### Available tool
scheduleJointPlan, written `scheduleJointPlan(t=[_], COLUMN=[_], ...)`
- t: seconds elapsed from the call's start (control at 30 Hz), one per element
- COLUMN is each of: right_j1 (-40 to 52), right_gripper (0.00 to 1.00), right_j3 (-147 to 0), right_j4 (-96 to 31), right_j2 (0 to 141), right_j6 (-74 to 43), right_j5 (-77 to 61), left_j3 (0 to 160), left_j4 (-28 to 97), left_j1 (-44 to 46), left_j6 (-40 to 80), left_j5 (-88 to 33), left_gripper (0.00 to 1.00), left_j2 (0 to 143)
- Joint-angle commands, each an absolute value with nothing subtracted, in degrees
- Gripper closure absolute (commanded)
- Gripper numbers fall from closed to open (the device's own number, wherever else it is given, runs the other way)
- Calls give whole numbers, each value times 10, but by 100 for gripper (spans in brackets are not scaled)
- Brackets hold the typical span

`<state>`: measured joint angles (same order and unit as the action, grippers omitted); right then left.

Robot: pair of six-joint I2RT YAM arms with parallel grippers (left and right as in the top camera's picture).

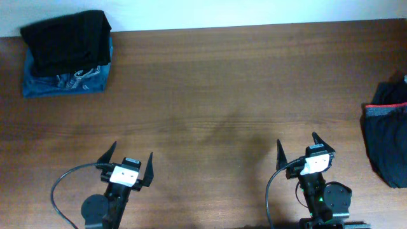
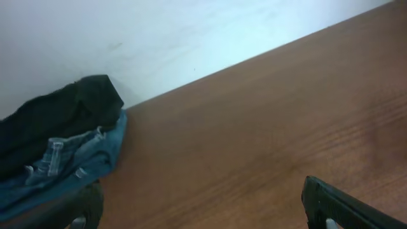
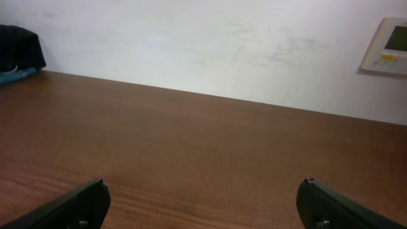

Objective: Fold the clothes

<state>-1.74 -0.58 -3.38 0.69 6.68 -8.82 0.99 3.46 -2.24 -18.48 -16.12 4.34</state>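
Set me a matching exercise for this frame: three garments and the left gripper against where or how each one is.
1 black folded garment
2 faded blue jeans
3 dark garment with reddish band
4 left gripper

A at the brown wooden table's right edge
B open, empty
C lying on the jeans
D bottom layer, far left corner

Pairs: 1-C, 2-D, 3-A, 4-B

black trousers atop jeans, dark garment far right

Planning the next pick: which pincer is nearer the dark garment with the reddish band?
Right. The right pincer sits just left of the garment; the left pincer is far across the table.
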Motion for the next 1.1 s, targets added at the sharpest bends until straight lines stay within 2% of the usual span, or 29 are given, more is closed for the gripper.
scheduleJointPlan(t=[0.0,1.07], right_j1=[-20,-20], right_gripper=[1,1], right_j3=[-3,-3], right_j4=[-37,-37], right_j2=[2,2], right_j6=[71,71], right_j5=[-83,-83], left_j3=[8,8], left_j4=[37,37], left_j1=[-26,-25], left_j6=[-190,-190], left_j5=[-166,-163], left_gripper=[1,1], left_j2=[24,3])
